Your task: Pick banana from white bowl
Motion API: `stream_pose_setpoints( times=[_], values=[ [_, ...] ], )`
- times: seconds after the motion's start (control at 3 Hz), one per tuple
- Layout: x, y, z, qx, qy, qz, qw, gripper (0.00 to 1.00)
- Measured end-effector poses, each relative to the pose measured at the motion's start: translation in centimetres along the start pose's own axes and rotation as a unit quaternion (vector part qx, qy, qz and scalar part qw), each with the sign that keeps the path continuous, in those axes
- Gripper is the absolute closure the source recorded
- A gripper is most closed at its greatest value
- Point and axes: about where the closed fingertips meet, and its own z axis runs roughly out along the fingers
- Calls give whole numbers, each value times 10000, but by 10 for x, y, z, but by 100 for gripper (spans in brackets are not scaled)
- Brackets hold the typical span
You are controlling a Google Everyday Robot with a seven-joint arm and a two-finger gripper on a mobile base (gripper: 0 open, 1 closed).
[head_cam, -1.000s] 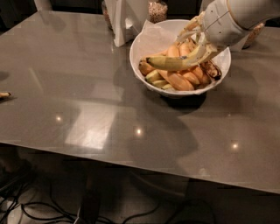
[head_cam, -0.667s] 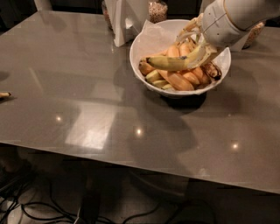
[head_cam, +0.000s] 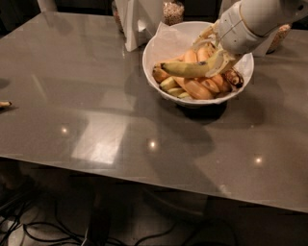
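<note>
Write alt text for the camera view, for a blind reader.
The robot's pale gripper reaches, still open, around one end of a long curved yellow-green banana over a large round white bowl of short orange-yellow bananas. The bowl sits at the far side of a glossy grey table.

Setting: kitchen-like test room. Glossy grey counter (head_cam: 96,96). Jar (head_cam: 173,10) of dry goods at its far edge. White bowl (head_cam: 159,43) of fruit near the far right corner, my gripper (head_cam: 217,50) over it, still open around the banana (head_cam: 190,69). Loose cables (head_cam: 43,230) on the floor below the near edge.
</note>
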Motion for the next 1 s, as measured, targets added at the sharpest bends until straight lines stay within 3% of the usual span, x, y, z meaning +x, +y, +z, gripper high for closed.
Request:
stream_pose_setpoints(
  times=[0.67, 1.0],
  values=[
    [9, 7, 23, -237, -12, 3, 9997, 47],
    [9, 8, 28, -287, -20, 2, 9996, 66]
  ],
)
